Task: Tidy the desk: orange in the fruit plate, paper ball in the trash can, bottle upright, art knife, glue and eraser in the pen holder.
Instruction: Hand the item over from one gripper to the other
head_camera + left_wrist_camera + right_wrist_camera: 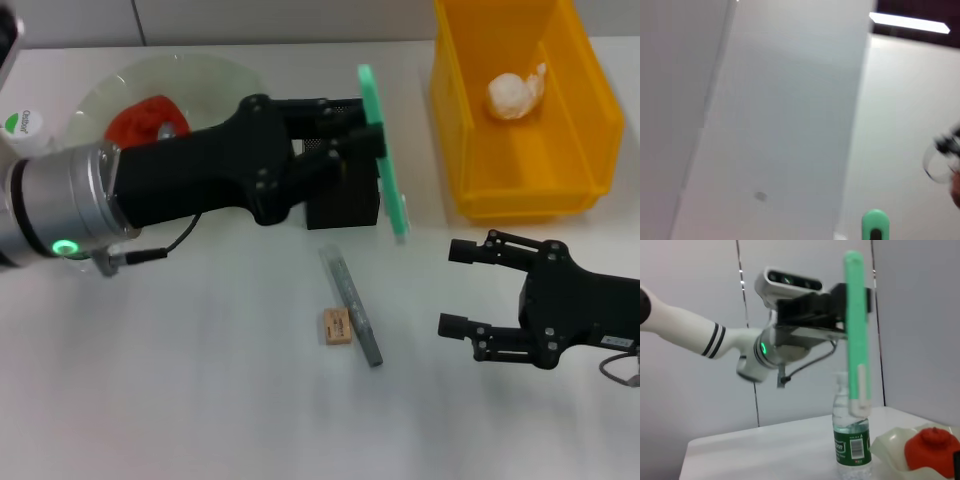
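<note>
My left gripper (pixel 372 135) is shut on a green art knife (pixel 385 160) and holds it on end over the black mesh pen holder (pixel 345 210). The knife also shows in the right wrist view (pixel 856 340) and its tip in the left wrist view (pixel 875 225). The orange (pixel 145 118) lies in the pale-green fruit plate (pixel 215 75). The paper ball (pixel 513 93) lies in the yellow trash can (pixel 470 150). The bottle (pixel 852 450) stands upright. A grey-green glue stick (pixel 350 305) and the tan eraser (pixel 338 326) lie on the table. My right gripper (pixel 462 288) is open and empty.
The bottle's cap (pixel 20 125) shows at the far left edge of the head view, beside the plate. The glue stick and eraser lie just in front of the pen holder, left of my right gripper. The trash can stands at the back right.
</note>
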Robot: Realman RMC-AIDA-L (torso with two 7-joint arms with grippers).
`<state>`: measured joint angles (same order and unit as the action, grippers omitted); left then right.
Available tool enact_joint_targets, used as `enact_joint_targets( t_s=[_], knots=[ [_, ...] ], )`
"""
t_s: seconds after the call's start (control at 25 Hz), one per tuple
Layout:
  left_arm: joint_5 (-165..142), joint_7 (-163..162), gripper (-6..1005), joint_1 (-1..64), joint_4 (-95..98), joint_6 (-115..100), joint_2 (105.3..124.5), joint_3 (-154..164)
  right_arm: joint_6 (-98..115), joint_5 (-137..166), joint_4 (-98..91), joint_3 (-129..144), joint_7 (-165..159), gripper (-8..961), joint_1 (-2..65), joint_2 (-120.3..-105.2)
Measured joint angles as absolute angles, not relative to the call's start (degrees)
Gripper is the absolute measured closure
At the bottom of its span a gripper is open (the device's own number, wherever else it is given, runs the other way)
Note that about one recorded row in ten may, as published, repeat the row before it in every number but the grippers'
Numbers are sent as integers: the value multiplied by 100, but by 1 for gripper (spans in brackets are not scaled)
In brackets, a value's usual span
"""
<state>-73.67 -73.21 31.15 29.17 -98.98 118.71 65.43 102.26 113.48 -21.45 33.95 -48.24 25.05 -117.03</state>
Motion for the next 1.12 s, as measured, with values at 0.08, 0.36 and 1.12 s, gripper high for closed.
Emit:
enact_joint_targets(
  t_s=[0.08, 0.36, 1.12],
  knots=[
    [-7184, -7264, 811, 3114, 2629, -9898, 11879, 6538, 10212, 11346, -2133, 3382, -4632, 166, 2505, -11752],
    [-6316, -7256, 811, 3097, 1445, -9946, 11911, 6546, 10059, 11320, -2042, 3220, -4041, 166, 2526, -11900],
    [-5401, -8097, 810, 3222, -32, -9879, 11918, 6210, 9795, 11233, -201, 1800, -1656, 184, 2722, -11959]
  ],
)
